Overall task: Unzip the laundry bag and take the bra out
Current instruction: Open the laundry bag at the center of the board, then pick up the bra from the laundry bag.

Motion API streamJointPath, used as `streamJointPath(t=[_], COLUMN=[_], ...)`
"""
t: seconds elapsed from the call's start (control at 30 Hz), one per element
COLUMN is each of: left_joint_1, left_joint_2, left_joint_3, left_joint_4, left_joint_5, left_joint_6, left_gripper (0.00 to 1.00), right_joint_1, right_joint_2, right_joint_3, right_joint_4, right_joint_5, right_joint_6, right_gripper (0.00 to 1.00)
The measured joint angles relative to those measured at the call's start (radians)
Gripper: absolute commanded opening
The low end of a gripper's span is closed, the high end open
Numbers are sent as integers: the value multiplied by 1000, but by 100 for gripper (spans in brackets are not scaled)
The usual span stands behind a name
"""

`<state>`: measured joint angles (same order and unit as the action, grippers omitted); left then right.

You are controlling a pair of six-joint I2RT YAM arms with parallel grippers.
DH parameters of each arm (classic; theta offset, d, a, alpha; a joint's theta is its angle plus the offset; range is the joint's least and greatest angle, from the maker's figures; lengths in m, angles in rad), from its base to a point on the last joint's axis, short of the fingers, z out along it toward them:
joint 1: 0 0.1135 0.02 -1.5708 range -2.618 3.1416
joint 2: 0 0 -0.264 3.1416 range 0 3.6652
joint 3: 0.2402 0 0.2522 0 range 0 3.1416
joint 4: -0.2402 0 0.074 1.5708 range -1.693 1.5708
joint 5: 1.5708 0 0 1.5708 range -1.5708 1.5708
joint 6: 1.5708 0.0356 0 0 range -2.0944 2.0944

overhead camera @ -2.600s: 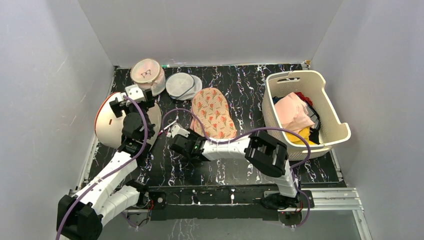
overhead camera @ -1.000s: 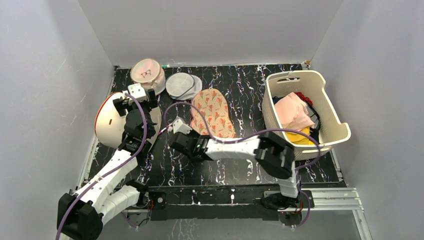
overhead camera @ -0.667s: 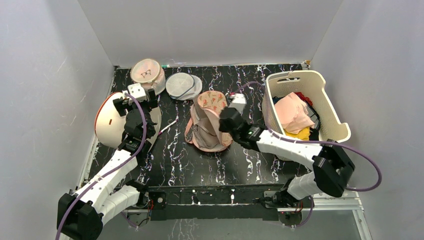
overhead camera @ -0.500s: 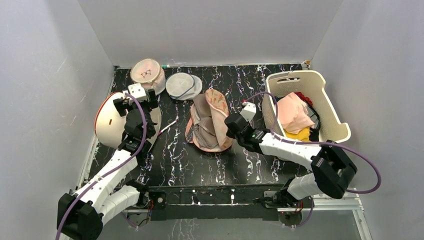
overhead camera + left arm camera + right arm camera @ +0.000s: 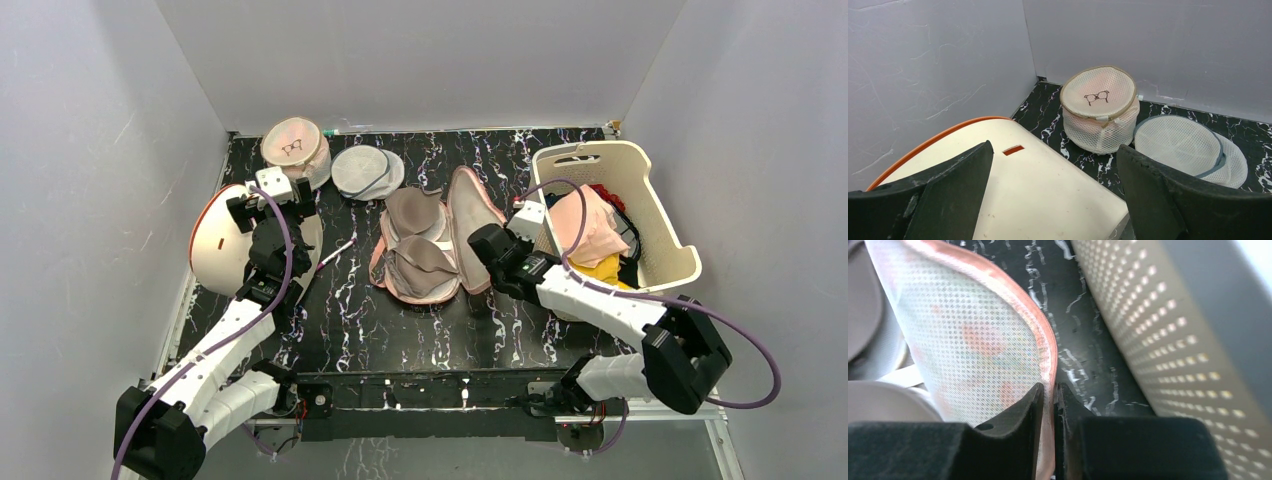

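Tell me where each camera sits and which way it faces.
Top external: high behind the arm bases, looking down; left arm, right arm, open laundry bag, bra and basket show.
Left wrist: on the left arm, facing the back wall over a cream dome; open left gripper frames the pink mesh pouch and white mesh pouch.
Right wrist: low over the table; right gripper shut on the laundry bag's flap, basket wall alongside.
Shared: top and left wrist, both pouches; top and right wrist, flap and basket.

taupe bra (image 5: 418, 240); laundry bag (image 5: 472, 225) pink-lined; black white-veined table (image 5: 400, 330); cream basket (image 5: 672, 262).
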<state>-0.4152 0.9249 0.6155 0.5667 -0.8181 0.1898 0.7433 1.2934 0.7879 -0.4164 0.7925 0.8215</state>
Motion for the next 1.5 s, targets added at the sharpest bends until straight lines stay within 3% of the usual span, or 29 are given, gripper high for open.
streamJointPath(t=[0.23,0.33,0.57,0.87,1.07,1.3,1.5], left_joint_1=[0,0,0,0,0,0,0], left_joint_2=[0,0,0,1,3,7,15], left_joint_3=[7,8,13,13,15,34,34], left_joint_4=[-7,-9,-24,-38,-48,-59,-68], left_joint_5=[0,1,11,18,24,43,50], left_joint_6=[-8,-11,-25,-34,-35,-45,-52], left_gripper=[93,93,93,93,93,93,93], right_joint_1=[-6,-6,-8,-12,-93,-214,-212], right_joint_2=[-53,-87,-93,283,495,608,651], right_joint_3=[2,30,146,308,436,449,459], right_joint_4=[-97,-129,-26,137,205,264,309], right_joint_5=[70,46,-266,-718,-901,-1030,-1144], right_joint_6=[-101,-173,-358,-340,-298,-268,-265], right_gripper=[43,50,63,64,53,49,48])
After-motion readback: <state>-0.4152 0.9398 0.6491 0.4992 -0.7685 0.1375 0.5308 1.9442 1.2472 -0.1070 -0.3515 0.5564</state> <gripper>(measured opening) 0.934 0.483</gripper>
